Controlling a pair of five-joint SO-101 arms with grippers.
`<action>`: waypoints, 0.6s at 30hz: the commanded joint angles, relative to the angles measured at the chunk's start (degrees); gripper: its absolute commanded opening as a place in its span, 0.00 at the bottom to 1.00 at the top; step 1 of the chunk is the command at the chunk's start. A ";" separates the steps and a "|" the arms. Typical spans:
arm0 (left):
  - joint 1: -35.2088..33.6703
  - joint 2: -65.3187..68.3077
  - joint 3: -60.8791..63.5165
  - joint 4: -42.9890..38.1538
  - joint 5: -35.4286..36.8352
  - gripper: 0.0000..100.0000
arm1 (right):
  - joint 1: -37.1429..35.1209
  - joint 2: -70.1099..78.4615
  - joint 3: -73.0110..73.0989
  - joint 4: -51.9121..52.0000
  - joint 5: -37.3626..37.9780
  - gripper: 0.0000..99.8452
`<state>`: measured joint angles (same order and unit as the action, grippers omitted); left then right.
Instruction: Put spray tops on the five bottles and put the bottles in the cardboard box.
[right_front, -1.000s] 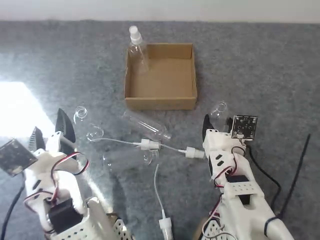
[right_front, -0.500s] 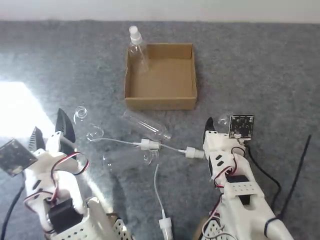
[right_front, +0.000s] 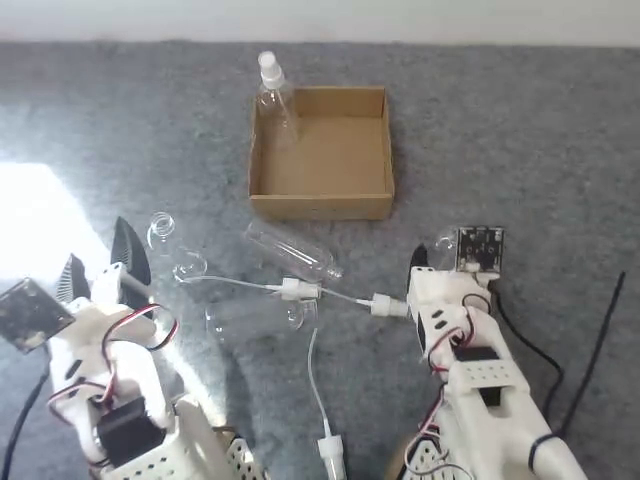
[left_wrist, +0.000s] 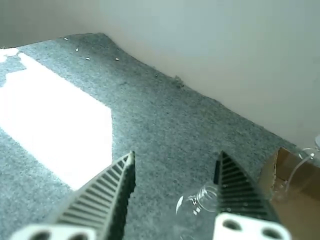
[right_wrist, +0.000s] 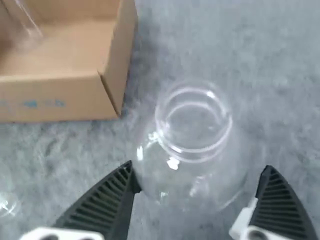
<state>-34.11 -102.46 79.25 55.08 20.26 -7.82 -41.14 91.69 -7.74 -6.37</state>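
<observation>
High view: the left gripper (right_front: 100, 262) is held over the grey carpet (right_front: 520, 140) beside a sunlit patch (right_front: 40, 215), with its jaws spread wide and nothing gripped. Just ahead of it one uncapped bottle is stood upright, mouth up. Further right, a lying bottle (right_front: 290, 250) is laid on a diagonal, neck towards the near right. A second lying bottle (right_front: 255, 315) is set nearly crosswise below it, neck to the right. Between and beside these, three loose spray tops (right_front: 295, 290) (right_front: 385, 303) (right_front: 330, 450) are scattered, their thin tubes trailed across the carpet in front of the arms. Behind them the cardboard box (right_front: 320, 207) is placed open. One capped bottle (right_front: 272, 95) is leant in its far left corner, top upward. At the right, the right gripper (right_front: 438, 256) is opened wide on either side of an upright uncapped bottle (right_wrist: 192, 145) near the box's corner. This bottle is not seen to be clamped.
</observation>
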 joint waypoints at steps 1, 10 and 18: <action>-0.18 -0.26 -0.48 -1.41 0.26 0.24 | 0.57 -1.54 -10.29 15.96 0.35 0.33; -0.18 -0.26 -0.48 -1.41 0.26 0.24 | 0.04 -1.63 -18.73 25.54 0.35 0.33; -0.18 -0.26 -0.48 -1.41 0.26 0.24 | 0.04 -1.63 -30.15 43.56 0.18 0.33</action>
<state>-34.11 -102.46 79.25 55.08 20.26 -7.91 -41.05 69.80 27.43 -6.37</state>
